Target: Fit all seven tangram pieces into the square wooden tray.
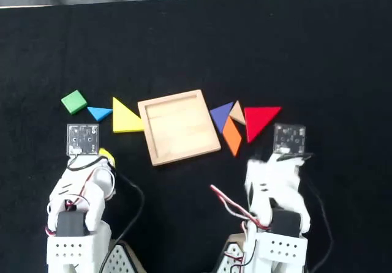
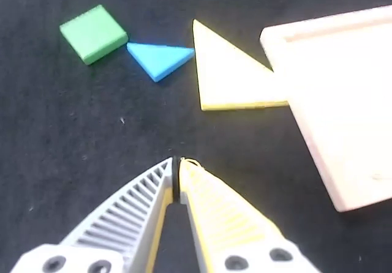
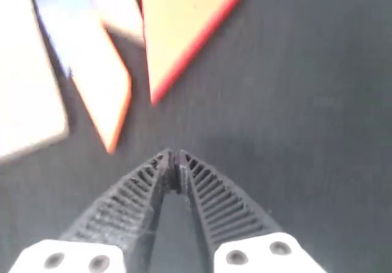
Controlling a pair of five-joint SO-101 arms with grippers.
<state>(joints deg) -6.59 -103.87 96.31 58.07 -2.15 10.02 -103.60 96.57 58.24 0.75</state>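
The square wooden tray [image 1: 179, 127] lies bare in the middle of the black table. Left of it sit a yellow triangle [image 1: 125, 117], a small blue triangle [image 1: 98, 112] and a green square [image 1: 74, 101]; the left wrist view has the same yellow triangle [image 2: 228, 74], blue triangle [image 2: 159, 59], green square [image 2: 94, 32] and tray [image 2: 343, 95]. Right of the tray lie a purple triangle [image 1: 221, 116], an orange parallelogram [image 1: 232, 135], a tan triangle [image 1: 237, 113] and a red triangle [image 1: 258, 119]. My left gripper [image 2: 177, 163] is shut, short of the yellow triangle. My right gripper [image 3: 173, 157] is shut, short of the orange parallelogram [image 3: 101, 89] and red triangle [image 3: 180, 28].
Black cloth covers the table, with open room behind the tray and pieces. Both arm bases [image 1: 73, 236] stand at the near edge with loose wires beside them.
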